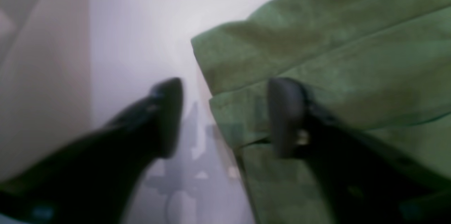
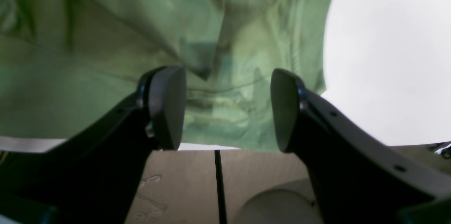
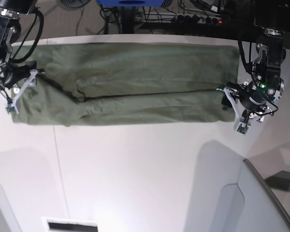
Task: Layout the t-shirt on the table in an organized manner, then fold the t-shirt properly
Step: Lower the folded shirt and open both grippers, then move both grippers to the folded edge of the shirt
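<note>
The olive-green t-shirt [image 3: 130, 82] lies as a long, lengthwise-folded band across the far part of the white table [image 3: 145, 169]. My left gripper [image 3: 233, 109] is open at the shirt's right end. In the left wrist view it [image 1: 227, 118] straddles the layered shirt edge [image 1: 317, 58], with one finger over the cloth and one over the bare table [image 1: 141, 23]. My right gripper [image 3: 20, 92] is open at the shirt's left end. In the right wrist view it [image 2: 225, 109] hovers over wrinkled cloth [image 2: 105, 41] near the table's edge [image 2: 387, 58]. Neither gripper holds anything.
A grey-white angled panel [image 3: 241, 193] stands at the near right and another [image 3: 0, 203] at the near left. Cables and a blue object [image 3: 130, 2] lie beyond the far edge. The floor [image 2: 197, 181] shows past the table edge under the right gripper.
</note>
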Available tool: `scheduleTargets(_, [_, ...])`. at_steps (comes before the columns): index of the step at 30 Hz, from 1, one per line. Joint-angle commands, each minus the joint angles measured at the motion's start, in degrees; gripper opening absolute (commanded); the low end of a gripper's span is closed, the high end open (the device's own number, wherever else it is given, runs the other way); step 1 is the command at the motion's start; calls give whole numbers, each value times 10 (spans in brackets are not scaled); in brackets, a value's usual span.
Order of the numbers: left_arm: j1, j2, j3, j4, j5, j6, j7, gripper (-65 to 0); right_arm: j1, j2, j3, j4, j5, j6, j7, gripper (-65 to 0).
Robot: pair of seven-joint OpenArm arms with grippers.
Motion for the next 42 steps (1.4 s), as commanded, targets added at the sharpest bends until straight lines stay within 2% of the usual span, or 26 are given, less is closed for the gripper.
scheduleTargets(1, [3, -11, -4, 18, 1, 3, -6, -179, 4, 8, 2, 19, 1, 0, -4, -285])
scheduleTargets(3, [12, -12, -10, 30, 3, 3, -6, -94, 5, 8, 2, 34, 1, 0, -11, -285])
scheduleTargets(4, [18, -12, -26, 36, 1, 3, -6, -71, 6, 8, 2, 41, 3, 1, -10, -285])
scheduleTargets(6, [33, -4, -78, 50, 0, 3, -6, -79, 7, 5, -1, 46, 5, 5, 7, -285])
scheduleTargets(8, [47, 17, -129, 56, 0, 3, -6, -114, 18, -9, -2, 39, 5, 5, 32, -285])
scheduleTargets(10, [63, 30, -174, 53, 0, 2, -7, -186, 31, -15, -2, 25, 5, 6, 52, -285])
scheduleTargets(11, [74, 34, -191, 53, 0, 1, -8, -245, 39, -17, -2, 12, 5, 7, 58, -284])
scheduleTargets(13, [93, 36, -205, 53, 0, -14, -10, -411, 64, -17, -2, -18, 5, 20, 60, -284])
scheduleTargets(15, [107, 37, -223, 52, 0, -44, -10, -622, 87, -17, -2, -48, 5, 56, 58, -284])
scheduleTargets(16, [113, 39, -239, 52, 0, -61, -10, -650, 100, -17, -1, -66, 5, 76, 58, -284])
scheduleTargets(18, [117, 50, -270, 52, 0, -77, -10, -650, 123, -17, 0, -102, 5, 96, 61, -284])
scheduleTargets(22, [128, 60, -315, 53, 1, -77, -10, -650, 157, -13, 1, -169, 2, 95, 78, -285])
scheduleTargets(30, [131, 62, -330, 52, 1, -77, -10, -650, 186, -13, 0, -232, 3, 95, 91, -302])
scheduleTargets(32, [131, 62, -330, 52, 1, -77, -10, -650, 185, -14, 0, -233, 3, 95, 101, -393])
scheduleTargets(34, [131, 62, -329, 52, 1, -77, -10, -650, 182, -14, -1, -231, 3, 98, 103, -542])
scheduleTargets(36, [131, 62, -328, 52, 2, -77, -10, -650, 181, -15, -1, -229, 3, 98, 101, -648])
scheduleTargets(42, [124, 62, -325, 35, 6, -77, -10, -650, 152, -20, -1, -206, 4, 99, 86, -629])
